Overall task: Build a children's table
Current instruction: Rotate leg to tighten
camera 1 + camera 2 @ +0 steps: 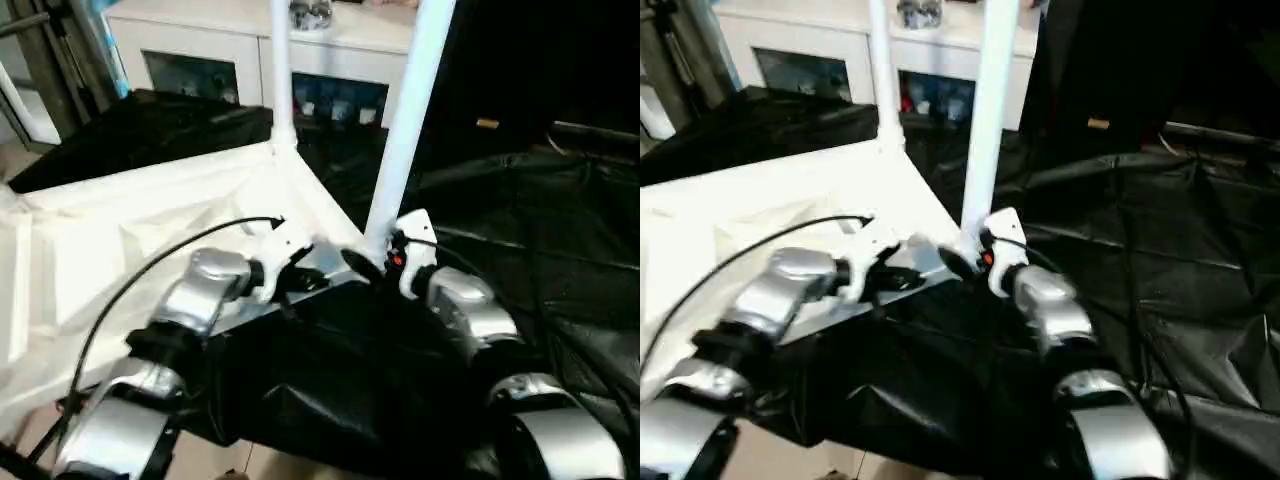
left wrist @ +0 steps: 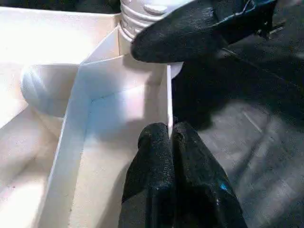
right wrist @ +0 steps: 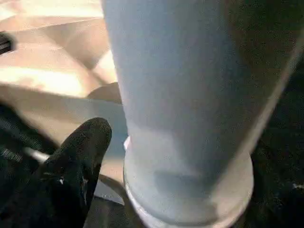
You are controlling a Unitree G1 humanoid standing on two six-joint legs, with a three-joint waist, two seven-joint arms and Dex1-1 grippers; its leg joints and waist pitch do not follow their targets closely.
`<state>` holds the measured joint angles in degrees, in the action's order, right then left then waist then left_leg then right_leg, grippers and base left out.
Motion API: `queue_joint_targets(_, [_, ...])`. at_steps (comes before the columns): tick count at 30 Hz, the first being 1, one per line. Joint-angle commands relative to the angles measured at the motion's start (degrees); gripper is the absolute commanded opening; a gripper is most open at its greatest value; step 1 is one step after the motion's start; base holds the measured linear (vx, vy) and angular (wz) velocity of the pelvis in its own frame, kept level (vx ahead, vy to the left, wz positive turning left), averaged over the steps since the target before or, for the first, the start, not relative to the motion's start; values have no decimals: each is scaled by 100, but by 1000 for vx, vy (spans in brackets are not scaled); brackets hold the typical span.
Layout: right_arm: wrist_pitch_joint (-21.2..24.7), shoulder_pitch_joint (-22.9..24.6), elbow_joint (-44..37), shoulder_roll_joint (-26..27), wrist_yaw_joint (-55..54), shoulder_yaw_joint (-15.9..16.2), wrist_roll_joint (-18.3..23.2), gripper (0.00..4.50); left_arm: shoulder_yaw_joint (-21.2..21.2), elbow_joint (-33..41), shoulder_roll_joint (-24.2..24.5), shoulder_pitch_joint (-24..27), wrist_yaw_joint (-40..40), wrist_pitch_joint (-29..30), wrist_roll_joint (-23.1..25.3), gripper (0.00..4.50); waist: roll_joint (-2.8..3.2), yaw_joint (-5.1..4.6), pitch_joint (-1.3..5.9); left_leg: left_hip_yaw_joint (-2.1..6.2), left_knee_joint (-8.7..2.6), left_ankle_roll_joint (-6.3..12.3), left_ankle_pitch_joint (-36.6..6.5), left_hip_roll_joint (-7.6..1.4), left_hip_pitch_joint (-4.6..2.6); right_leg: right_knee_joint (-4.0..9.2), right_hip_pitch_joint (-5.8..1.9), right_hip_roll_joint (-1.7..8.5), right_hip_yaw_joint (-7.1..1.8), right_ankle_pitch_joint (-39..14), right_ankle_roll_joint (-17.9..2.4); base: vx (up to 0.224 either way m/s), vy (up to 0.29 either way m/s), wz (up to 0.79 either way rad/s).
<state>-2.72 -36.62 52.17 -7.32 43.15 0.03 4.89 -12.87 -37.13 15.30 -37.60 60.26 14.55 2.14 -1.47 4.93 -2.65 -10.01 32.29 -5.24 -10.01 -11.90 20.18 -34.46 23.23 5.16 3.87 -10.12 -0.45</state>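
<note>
Left eye view: the children's table (image 1: 150,240) is seen lying upside down on black sheeting (image 1: 520,260), its ribbed underside turned up, filling the picture from nine o'clock to the centre. All-white plastic is shown, with thin walls and a raised rim. It is judged light and fairly stiff, yet smooth enough to slip, and the thin rim could flex if squeezed hard; the rim near a corner socket is judged the best hold. That hold is taken by the left gripper (image 2: 170,137), whose jaws are pinched shut on the rim edge. At twelve o'clock a far leg (image 1: 281,70) is seen upright in its socket. Right of centre, the near leg (image 1: 405,120) stands in the near corner socket, ridged end down. At its base the right gripper (image 1: 385,262) is placed; its jaws appear spread about the leg, but whether they press it cannot be told.
</note>
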Motion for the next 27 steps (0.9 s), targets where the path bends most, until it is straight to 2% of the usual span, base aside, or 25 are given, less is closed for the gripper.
queue_joint_targets(1, [13, 111, -168, 123, 885, 509, 24, 400, -230, 279, -139, 15, 399, -246, -238, 0, 5, -3, 355, -23, -338, 342, -1105, -114, 3, 352, -311, 266, -228, -789, -1357, 0, 0, 0])
queue_joint_targets(4, [56, 247, -391, -163, 1580, 647, 65, 400, -248, 309, 41, 55, 705, -334, -236, 0, 20, 25, 360, -43, -315, 437, -979, -133, -13, 314, -308, 251, -216, -489, -1501, 0, 0, 0])
queue_joint_targets(6, [127, 332, -557, -307, 1960, 715, 100, 400, -245, 344, 148, 81, 894, -385, -245, 0, 21, 43, 354, -51, -313, 483, -978, -138, 0, 311, -317, 248, -213, -472, -1534, 0, 0, 0])
queue_joint_targets(10, [404, 491, -919, -553, 2656, 870, 187, 400, -249, 446, 371, 133, 1283, -357, -339, 0, 8, 64, 338, -48, -329, 424, -1196, -151, -2, 341, -313, 275, -216, -883, -1478, 0, 0, 0])
queue_joint_targets(12, [459, 528, -996, -605, 2807, 908, 194, 370, -269, 489, 469, 167, 1454, -377, -378, 0, 4, 80, 335, -43, -338, 355, -1235, -153, -4, 356, -302, 285, -222, -1055, -1416, 0, 0, 0])
queue_joint_targets(14, [500, 532, -1016, -621, 2856, 910, 197, 365, -273, 512, 511, 181, 1544, -344, -394, 0, 1, 82, 338, -42, -341, 318, -1232, -154, -9, 356, -295, 287, -223, -1101, -1403, 0, 0, 0])
queue_joint_targets(15, [565, 529, -1029, -638, 2914, 910, 209, 337, -281, 558, 572, 209, 1677, -291, -421, 0, 3, 84, 337, -39, -343, 309, -1216, -159, -14, 352, -294, 287, -221, -1085, -1410, 0, 0, 0])
queue_joint_targets(18, [660, 555, -1102, -675, 3024, 938, 233, 327, -279, 620, 625, 256, 1800, -266, -452, 0, 3, 82, 339, -38, -343, 299, -1173, -157, -5, 344, -295, 283, -221, -1030, -1399, 0, 0, 0])
queue_joint_targets(22, [762, 586, -1202, -701, 3053, 935, 260, 286, -266, 631, 623, 264, 1790, -263, -459, 0, 4, 91, 349, -44, -331, 306, -1077, -149, -7, 325, -300, 281, -222, -850, -1445, 0, 0, 0])
queue_joint_targets(25, [756, 517, -1034, -567, 2573, 755, 240, 281, -165, 479, 473, 190, 1331, -282, -379, 0, 1, 91, 346, -45, -330, 300, -1084, -147, -6, 329, -297, 284, -222, -876, -1439, 0, 0, 0])
queue_joint_targets(27, [730, 464, -910, -509, 2296, 691, 194, 279, -133, 411, 419, 148, 1175, -278, -340, 0, -3, 76, 329, -40, -346, 216, -1235, -141, -22, 371, -276, 296, -229, -1192, -1371, 0, 0, 0])
